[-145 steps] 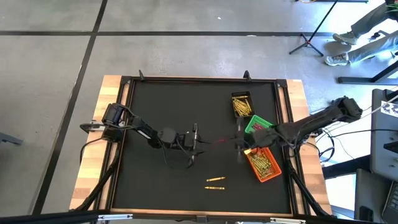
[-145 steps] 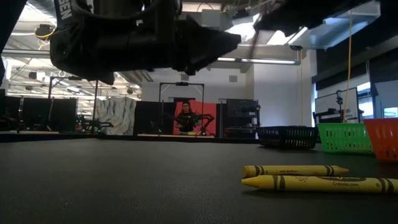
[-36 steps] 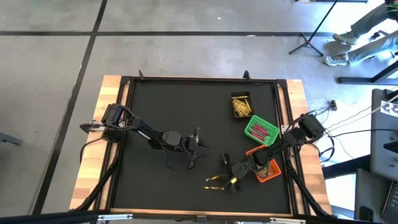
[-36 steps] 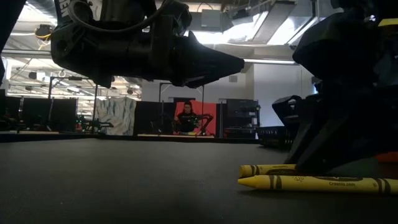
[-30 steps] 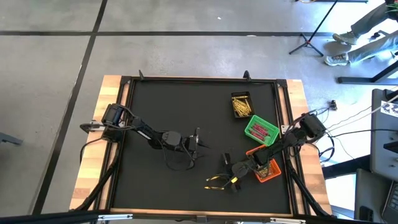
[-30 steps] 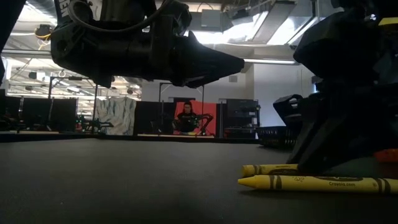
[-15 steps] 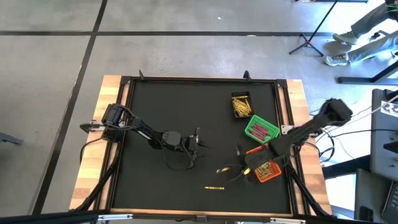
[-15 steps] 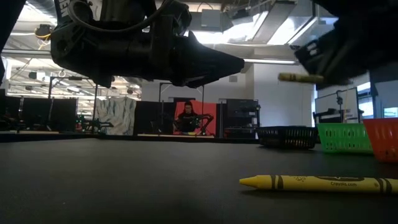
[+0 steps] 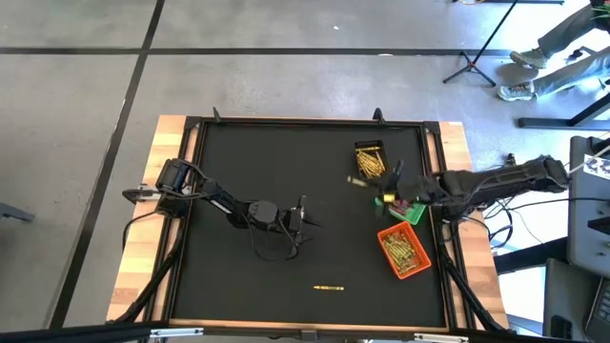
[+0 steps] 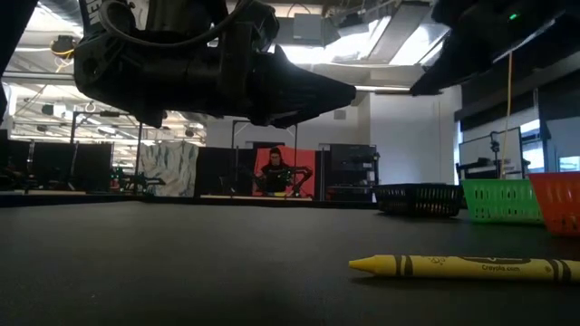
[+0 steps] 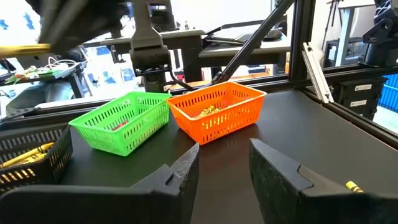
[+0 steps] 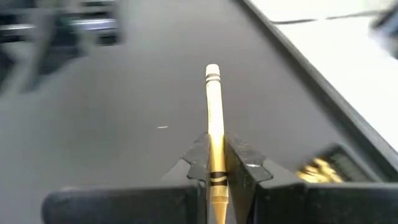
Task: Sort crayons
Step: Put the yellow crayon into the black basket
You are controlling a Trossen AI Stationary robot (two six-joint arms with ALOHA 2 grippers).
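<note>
Right gripper (image 12: 216,163) pinched on a yellow crayon (image 12: 213,112), right of centre in the high view. Left gripper (image 11: 221,165) parted, empty. "Crayola" readable on table crayon (image 10: 467,266), lower right.

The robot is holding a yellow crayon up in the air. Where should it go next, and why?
Probably a little farther, over the black bin, then let go. The right gripper is shut on a yellow crayon near that bin, which already holds yellow crayons.
</note>
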